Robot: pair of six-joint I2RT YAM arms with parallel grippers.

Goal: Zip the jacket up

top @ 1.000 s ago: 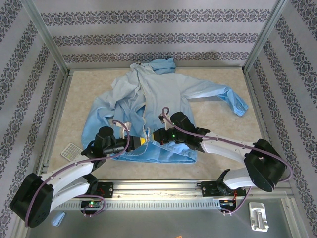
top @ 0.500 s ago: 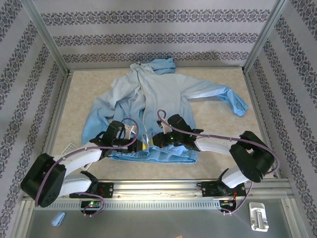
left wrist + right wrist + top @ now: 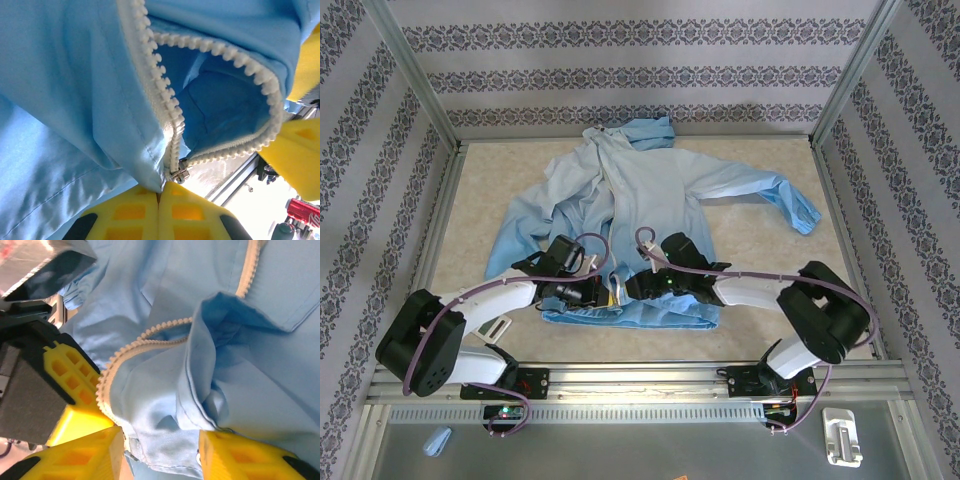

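On the worktop (image 3: 770, 270) the jacket (image 3: 650, 190) lay spread flat, hood at the far side. At its hem I saw the left gripper (image 3: 159, 202) with jaws pinched on the fabric beside the zipper (image 3: 161, 102). The right gripper (image 3: 160, 445) had its jaws apart, astride the hem.

The top view looks steeply down from above and behind the arm bases over the whole worktop (image 3: 470, 200). Both wrist views sit very close at its near edge, facing each other across the bottom of the zipper (image 3: 172, 130) of the jacket (image 3: 660, 190), which they share.
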